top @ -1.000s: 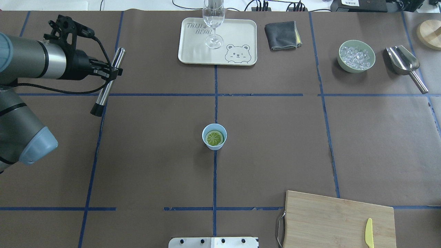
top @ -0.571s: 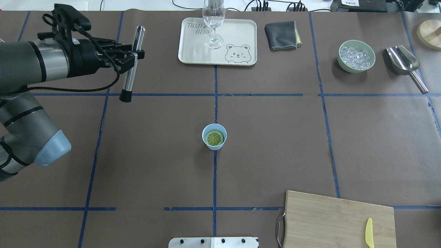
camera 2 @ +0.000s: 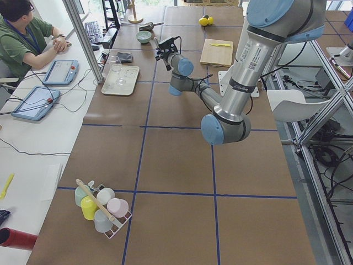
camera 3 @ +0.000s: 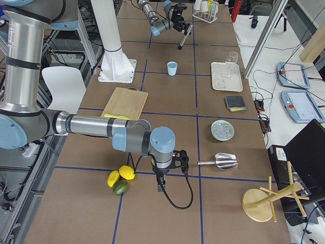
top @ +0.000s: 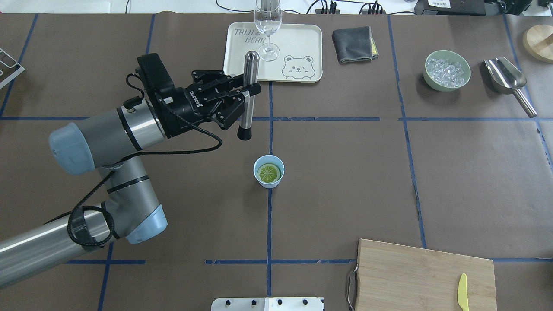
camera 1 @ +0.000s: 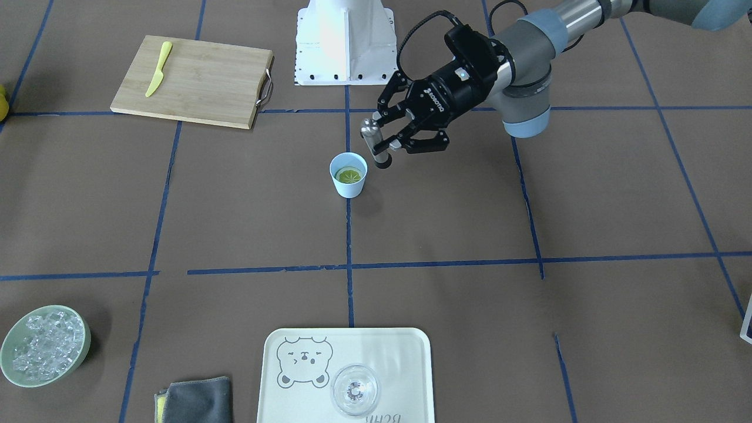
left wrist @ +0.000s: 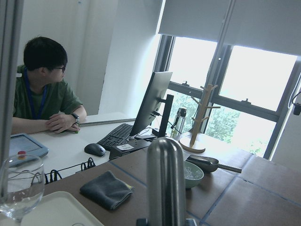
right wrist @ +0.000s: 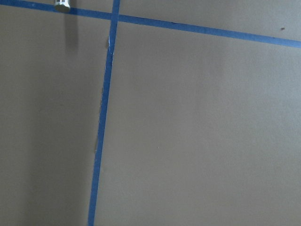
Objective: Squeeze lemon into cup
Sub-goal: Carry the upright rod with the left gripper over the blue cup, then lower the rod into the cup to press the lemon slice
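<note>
The light-blue cup (top: 268, 185) stands at the table's centre on a blue tape line, with the lemon slice (top: 268, 173) lying flat inside it. Both show in the front view: the cup (camera 1: 348, 189) and the lemon slice (camera 1: 348, 174). My left gripper (top: 248, 92) is shut on a steel muddler (top: 250, 65) with a black tip, held nearly upright, tip down, above the table just beyond and left of the cup. In the front view my left gripper (camera 1: 383, 140) holds the muddler (camera 1: 369, 131) beside the cup's rim. My right gripper (camera 3: 163, 179) hangs low over the table's right end; it is empty, but I cannot tell whether it is open or shut.
A cream tray (top: 298, 43) with a clear stemmed glass (top: 268, 26) stands at the back centre, a grey cloth (top: 352, 43) beside it. A green bowl of ice (top: 447, 69) and a steel scoop (top: 505, 77) are back right. A cutting board (top: 414, 276) with a yellow knife (top: 462, 292) is front right.
My left arm has swung from the table's far left to the centre, carrying the muddler, which now stands more upright close behind the cup. Cup and lemon slice have not moved.
</note>
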Controlling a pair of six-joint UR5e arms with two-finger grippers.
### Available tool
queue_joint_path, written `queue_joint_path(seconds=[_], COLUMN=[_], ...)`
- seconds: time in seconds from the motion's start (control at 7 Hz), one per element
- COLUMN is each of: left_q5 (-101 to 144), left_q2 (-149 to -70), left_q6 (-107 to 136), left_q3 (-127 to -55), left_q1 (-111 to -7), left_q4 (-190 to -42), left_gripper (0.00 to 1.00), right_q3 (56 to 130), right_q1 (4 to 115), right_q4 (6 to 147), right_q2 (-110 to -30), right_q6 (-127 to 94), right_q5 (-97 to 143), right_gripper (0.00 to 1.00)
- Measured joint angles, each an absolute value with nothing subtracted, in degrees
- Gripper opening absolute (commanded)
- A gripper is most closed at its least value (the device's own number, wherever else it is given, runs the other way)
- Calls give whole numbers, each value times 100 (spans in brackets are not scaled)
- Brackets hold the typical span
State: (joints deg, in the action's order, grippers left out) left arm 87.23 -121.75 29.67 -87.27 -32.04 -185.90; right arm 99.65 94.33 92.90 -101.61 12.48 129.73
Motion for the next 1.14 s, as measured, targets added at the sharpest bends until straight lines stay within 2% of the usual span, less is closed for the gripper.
queue_joint_path(seconds=[0.43,1.14], left_q5=[8190,7513], left_q2=[-12501,-12539], left_q6=[1800,1583], left_q3=[-7937,-7357], left_q1=[-2659,-2085], left_q4=[-19375,-19571], left_gripper=[0,0], right_q3=[9977,9967], right_q1=[9582,9615], right_q4=[9290,9290], right_q2=[-10154,-10160], right_q6=[1248,1248], right_q5=[12967,12964], right_gripper=[100,100])
